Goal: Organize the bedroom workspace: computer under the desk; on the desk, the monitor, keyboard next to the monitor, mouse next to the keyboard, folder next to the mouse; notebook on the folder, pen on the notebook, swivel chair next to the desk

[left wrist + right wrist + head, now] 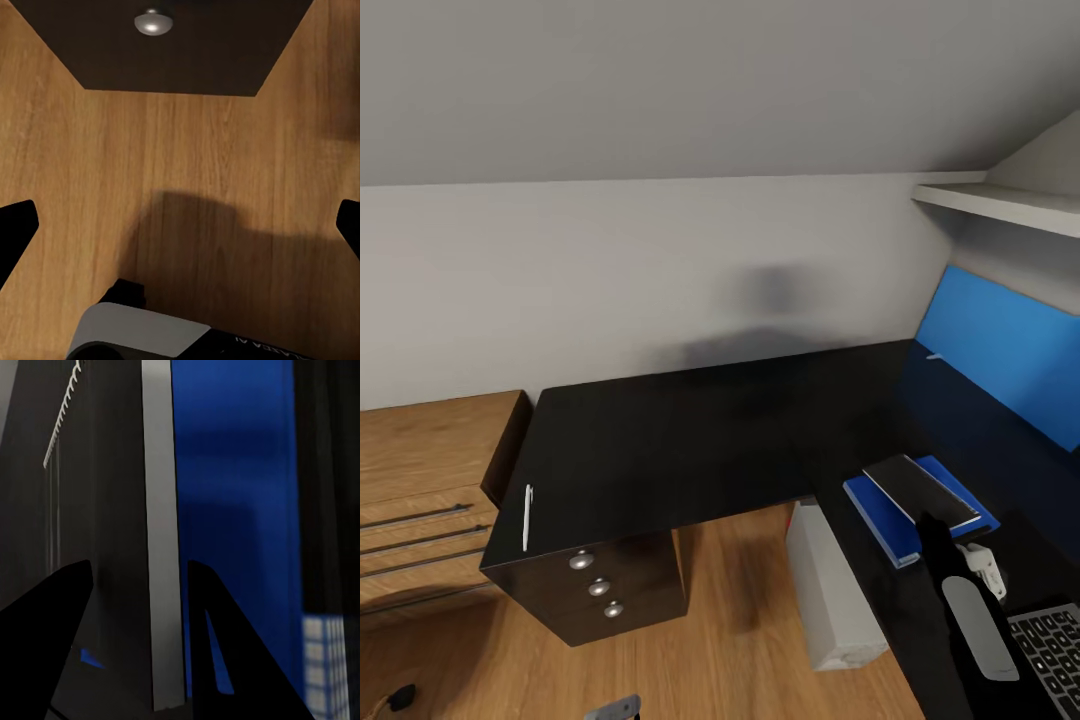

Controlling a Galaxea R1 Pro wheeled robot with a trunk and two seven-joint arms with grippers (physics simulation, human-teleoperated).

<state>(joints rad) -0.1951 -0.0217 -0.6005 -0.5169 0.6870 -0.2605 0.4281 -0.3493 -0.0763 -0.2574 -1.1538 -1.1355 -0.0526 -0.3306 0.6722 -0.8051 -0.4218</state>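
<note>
Where notebook (pixel 920 490) tops folder (pixel 890 515), right gripper (pixel 933 530) touching.

The desk (pixel 690 430) runs along the back wall and turns along the right side. The pen (pixel 527 516) lies at the desk's front-left edge, above the drawer unit (pixel 600 588). The wooden drawer chest (pixel 430 480) stands just left of the desk. On the right wing, the notebook (pixel 920 492) lies on the folder (pixel 890 515); the keyboard (pixel 1050 650) lies nearer the front, at the right. The computer (pixel 830 600) stands on the floor under the right wing's inner edge. The back panel (pixel 1010 350) rises along the right wing's far edge.
</note>
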